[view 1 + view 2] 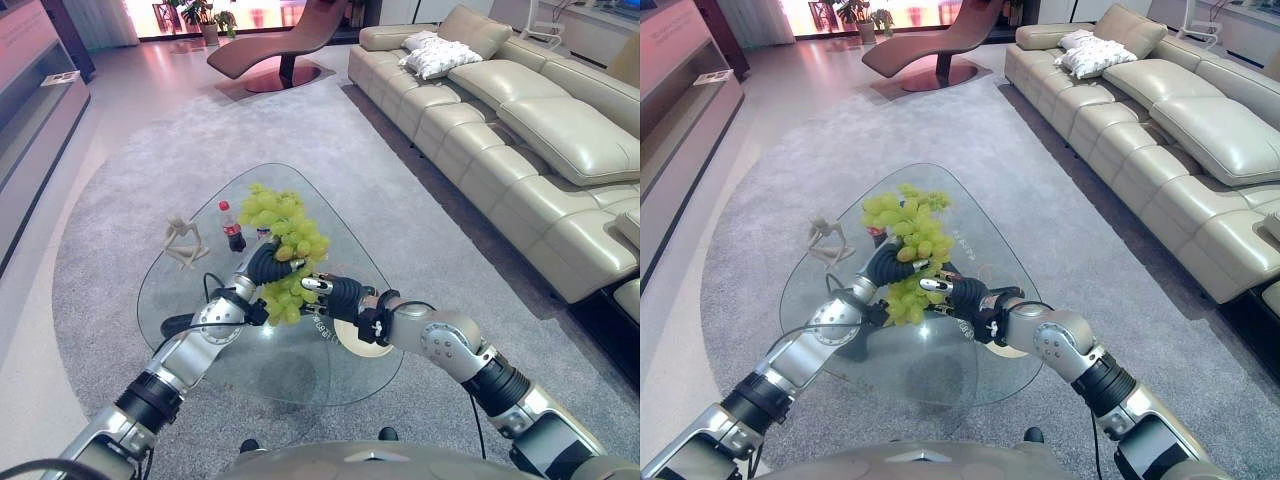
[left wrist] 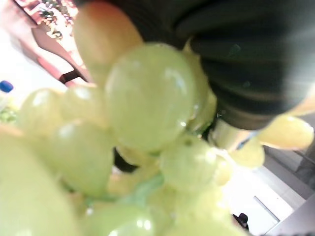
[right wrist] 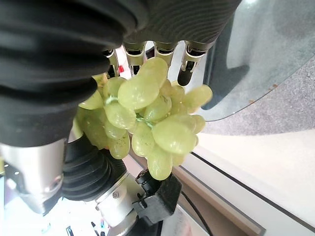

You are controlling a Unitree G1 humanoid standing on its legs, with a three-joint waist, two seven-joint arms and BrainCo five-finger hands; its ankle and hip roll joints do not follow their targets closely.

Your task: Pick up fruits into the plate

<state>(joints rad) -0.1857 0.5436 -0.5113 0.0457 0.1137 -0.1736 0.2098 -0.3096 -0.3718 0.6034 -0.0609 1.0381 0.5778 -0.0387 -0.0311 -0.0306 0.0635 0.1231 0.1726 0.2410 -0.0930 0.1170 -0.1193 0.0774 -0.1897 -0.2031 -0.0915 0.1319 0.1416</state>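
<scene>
A big bunch of green grapes [image 1: 285, 250] hangs in the air above the glass table [image 1: 300, 385]. My left hand [image 1: 266, 263] reaches up into the middle of the bunch and is shut on it, with grapes above and below its dark cover. In the left wrist view the grapes [image 2: 142, 98] press right up against that cover. My right hand [image 1: 333, 294] comes in from the right, its fairly straight fingers [image 3: 186, 66] resting on the bunch [image 3: 147, 113]. A cream plate [image 1: 362, 342] lies on the glass under my right wrist, partly hidden by it.
A small cola bottle [image 1: 232, 228] and a white figurine [image 1: 185, 243] stand on the table's far left. A dark flat object [image 1: 178, 325] lies at its left edge. A long beige sofa [image 1: 520, 130] runs along the right, and a lounge chair [image 1: 290, 40] stands far back.
</scene>
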